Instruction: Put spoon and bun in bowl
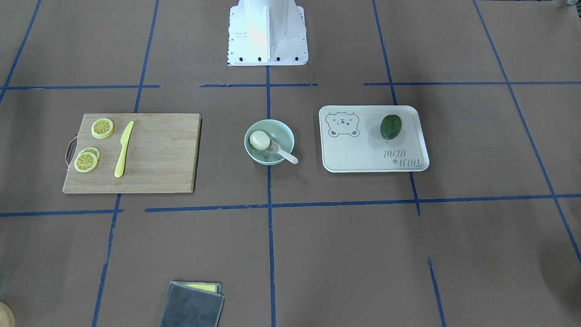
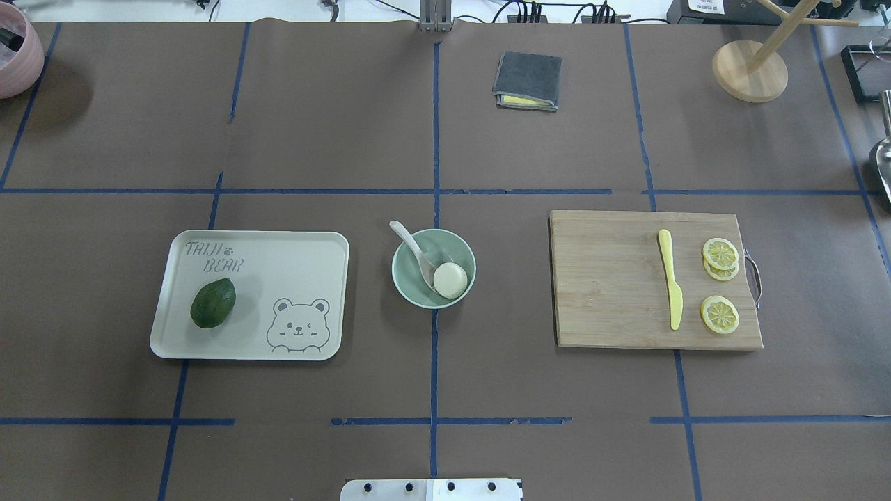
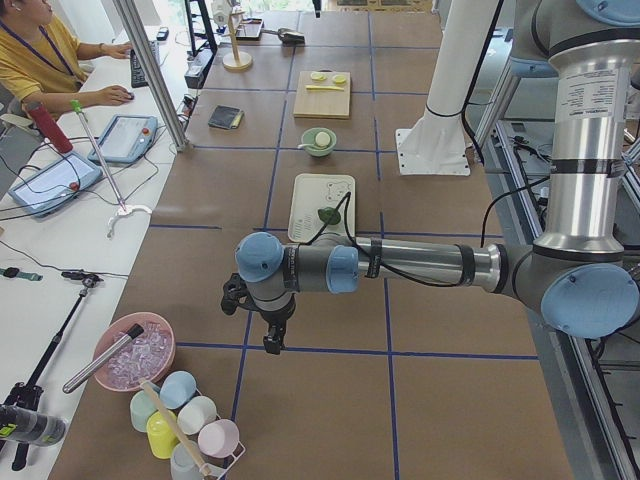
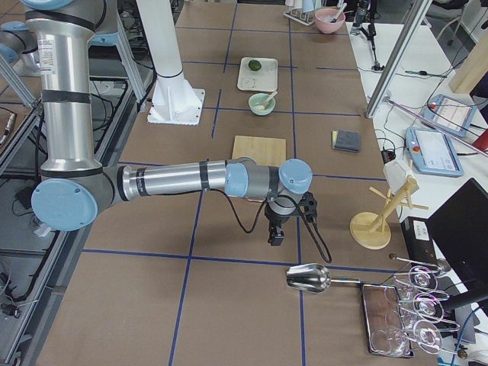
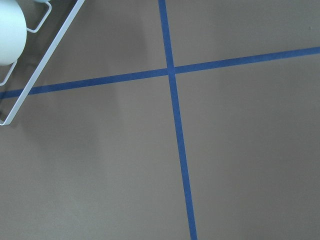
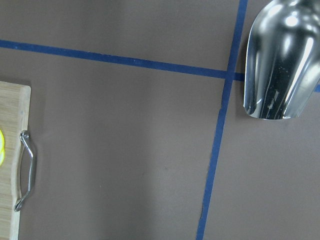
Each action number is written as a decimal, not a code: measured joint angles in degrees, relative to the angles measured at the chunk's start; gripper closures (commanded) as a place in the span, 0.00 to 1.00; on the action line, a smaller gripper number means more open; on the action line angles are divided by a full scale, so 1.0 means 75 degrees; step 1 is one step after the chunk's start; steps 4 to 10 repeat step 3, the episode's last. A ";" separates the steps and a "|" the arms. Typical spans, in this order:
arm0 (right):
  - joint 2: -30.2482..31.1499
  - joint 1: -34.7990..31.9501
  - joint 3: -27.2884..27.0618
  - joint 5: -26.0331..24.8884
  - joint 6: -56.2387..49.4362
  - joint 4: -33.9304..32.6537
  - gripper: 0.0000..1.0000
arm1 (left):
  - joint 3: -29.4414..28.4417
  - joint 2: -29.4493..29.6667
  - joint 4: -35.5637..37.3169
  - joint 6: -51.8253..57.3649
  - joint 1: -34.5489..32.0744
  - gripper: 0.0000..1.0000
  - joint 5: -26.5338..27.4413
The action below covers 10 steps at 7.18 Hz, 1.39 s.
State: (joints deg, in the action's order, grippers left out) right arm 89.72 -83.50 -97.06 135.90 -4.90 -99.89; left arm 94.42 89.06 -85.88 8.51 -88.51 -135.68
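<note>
The pale mint-green bowl point(image 1: 283, 134) stands at the table's middle, also in the overhead view point(image 2: 456, 250). The bun point(image 1: 259, 140) lies inside it, flat cream base showing point(image 2: 450, 280). The off-white spoon point(image 1: 286, 155) rests in the bowl with its scoop beside the bun and its handle over the rim point(image 2: 411, 243). My left gripper point(image 3: 272, 340) hangs over bare table far to the left end. My right gripper point(image 4: 274, 235) hangs over bare table at the right end. Both show only in the side views, so I cannot tell whether they are open or shut.
A white bear tray point(image 2: 292, 243) holds a dark green fruit point(image 2: 213, 303). A wooden cutting board point(image 2: 605, 278) carries a yellow knife point(image 2: 670, 287) and lemon slices point(image 2: 720, 314). A folded grey cloth point(image 2: 527, 79), a metal scoop point(image 6: 282, 60) and a wooden stand point(image 2: 750, 69) lie further out.
</note>
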 measured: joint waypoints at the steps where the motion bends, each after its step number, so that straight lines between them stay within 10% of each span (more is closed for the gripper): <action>1: 0.0009 0.0001 -0.0006 -0.0143 -0.0002 0.0030 0.00 | -0.0001 0.0077 0.0001 -0.0005 0.0000 0.00 0.0005; 10: 0.0071 0.0001 -0.0056 -0.0433 -0.0013 0.0049 0.00 | 0.0004 0.0164 0.0004 -0.0020 0.0004 0.00 0.0001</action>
